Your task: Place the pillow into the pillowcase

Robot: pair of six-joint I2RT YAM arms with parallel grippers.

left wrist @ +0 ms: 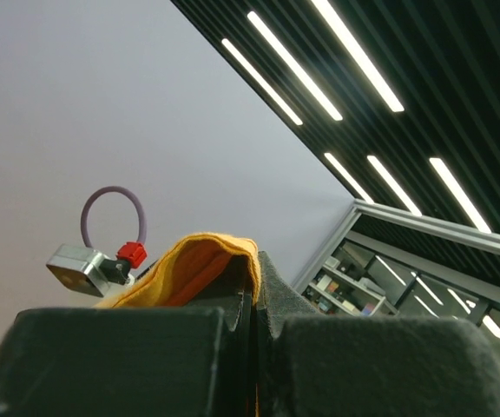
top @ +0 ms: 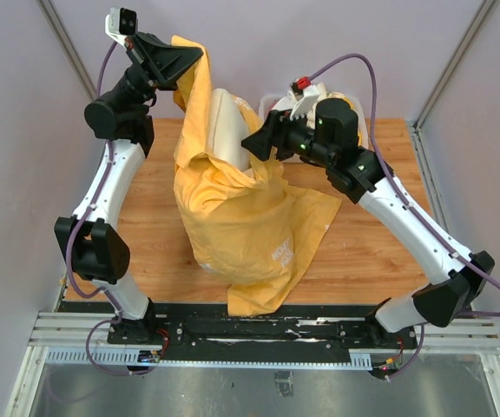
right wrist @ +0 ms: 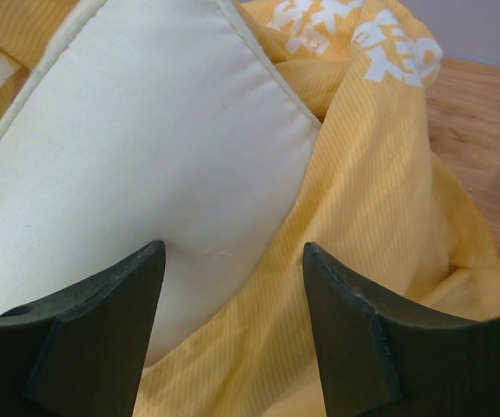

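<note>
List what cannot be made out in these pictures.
Lower part of the pillow: top view, buried in the pillowcase; depth unknowable.
Pillowcase print: top view, mostly folded away; right wrist view, cropped.
Table: left wrist view, blocked by the upturned left end effector.
White container: top view, behind the right arm.

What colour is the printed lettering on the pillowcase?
White lettering on the finely striped orange-yellow pillowcase; clearest in the right wrist view.

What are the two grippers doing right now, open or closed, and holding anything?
Left gripper: closed on the pillowcase edge.
Right gripper: open, facing the pillow, holding nothing.
</note>
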